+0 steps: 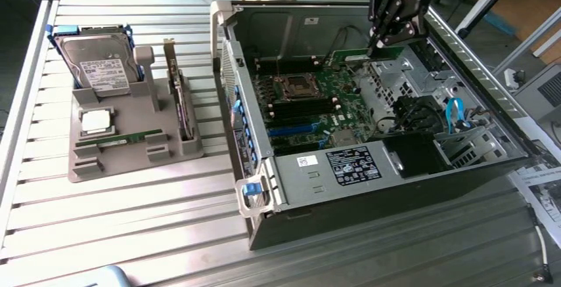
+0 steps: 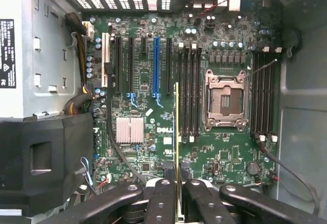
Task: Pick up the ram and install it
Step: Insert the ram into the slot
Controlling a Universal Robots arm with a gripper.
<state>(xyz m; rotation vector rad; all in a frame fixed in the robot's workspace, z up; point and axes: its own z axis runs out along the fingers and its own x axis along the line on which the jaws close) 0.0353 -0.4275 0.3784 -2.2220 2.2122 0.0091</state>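
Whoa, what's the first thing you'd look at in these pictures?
The big open computer case on the metal table, with its green motherboard showing. Right above it, the black end effector pinches the ram, a thin green stick, over the long black slots. On the exterior view's left, a gray tray holds a hard drive and a silver chip.

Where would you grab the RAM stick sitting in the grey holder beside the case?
Probably mid-length along its upper long edge, coming straight down, one finger on each flat face. The ram stick seems to stand on edge in a slot of the grey holder, so that top strip is what's exposed.
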